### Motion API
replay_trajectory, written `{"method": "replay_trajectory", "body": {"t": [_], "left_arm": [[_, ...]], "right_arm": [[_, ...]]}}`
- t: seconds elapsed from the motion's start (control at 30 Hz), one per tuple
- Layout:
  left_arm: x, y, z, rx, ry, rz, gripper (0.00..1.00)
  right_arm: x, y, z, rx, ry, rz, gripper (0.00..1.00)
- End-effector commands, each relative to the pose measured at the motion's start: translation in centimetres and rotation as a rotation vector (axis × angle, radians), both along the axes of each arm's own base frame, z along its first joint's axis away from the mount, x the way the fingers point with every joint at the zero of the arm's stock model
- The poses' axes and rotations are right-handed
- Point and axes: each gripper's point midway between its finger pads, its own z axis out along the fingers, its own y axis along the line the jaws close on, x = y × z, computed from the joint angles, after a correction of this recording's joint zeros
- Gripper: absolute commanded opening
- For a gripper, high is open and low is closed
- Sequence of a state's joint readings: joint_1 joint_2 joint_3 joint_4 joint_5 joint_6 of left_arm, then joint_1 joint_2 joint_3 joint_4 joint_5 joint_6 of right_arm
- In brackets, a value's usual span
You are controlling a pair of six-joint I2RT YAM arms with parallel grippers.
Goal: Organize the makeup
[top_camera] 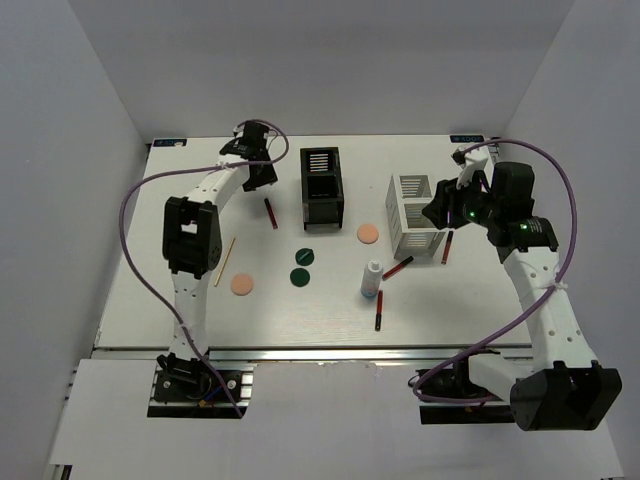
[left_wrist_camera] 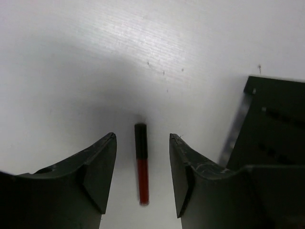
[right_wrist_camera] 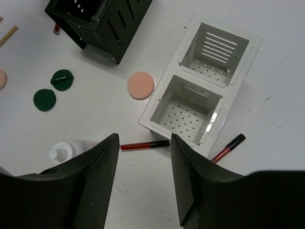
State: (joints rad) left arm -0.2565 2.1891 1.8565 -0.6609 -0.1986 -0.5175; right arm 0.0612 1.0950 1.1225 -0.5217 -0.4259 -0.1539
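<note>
Your left gripper (left_wrist_camera: 142, 137) has its fingers spread and pinches nothing. In the left wrist view a slim tube (left_wrist_camera: 141, 162), black cap above a glossy red body, lies flat on the table (left_wrist_camera: 95, 57) in the gap between the fingers, touching neither. Its long axis runs up and down the frame, parallel to the fingers, with the black end toward the top. A corner of the black box (left_wrist_camera: 271, 119) shows at the right edge. From above, this tube sits just left of the black box, in the upper middle of the frame. Your right gripper (right_wrist_camera: 144, 137) is also spread and empty. In the right wrist view a second tube (right_wrist_camera: 144, 145) lies crosswise just beyond the fingertips, close against the near corner of the white box (right_wrist_camera: 157, 107), red end left and black end right. A third tube (right_wrist_camera: 228, 148) slants at the lower right of that box, black end up and to the right. A peach puff (right_wrist_camera: 140, 85) lies just left of the white box, two green discs (right_wrist_camera: 62, 79) sit at the left, and a white bottle (right_wrist_camera: 71, 149) shows beside the left-hand finger.
</note>
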Motion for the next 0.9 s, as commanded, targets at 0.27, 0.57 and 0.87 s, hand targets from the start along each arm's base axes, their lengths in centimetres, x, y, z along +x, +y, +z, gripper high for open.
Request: {"method": "replay_trajectory", "body": {"t": [0.27,0.57,0.87], "left_arm": [[0.0,-0.7,-2.3,0.078,0.114,0.018,0.57],[-1.8,-0.7,-5.4,0.09,0.199,0.009,0.49],[-2.2,-0.7,-7.3,0.093,0.237,0.001,0.41]], "right_arm": [[2.5,0.2,-0.1,0.041,-0.031,-0.036,0.56],[2.8,0.0,-0.7,0.047,-0.014,-0.05,0.57],[2.6,-0.3,-0.5,0.05,-0.018,-0.057,0.57]]}}
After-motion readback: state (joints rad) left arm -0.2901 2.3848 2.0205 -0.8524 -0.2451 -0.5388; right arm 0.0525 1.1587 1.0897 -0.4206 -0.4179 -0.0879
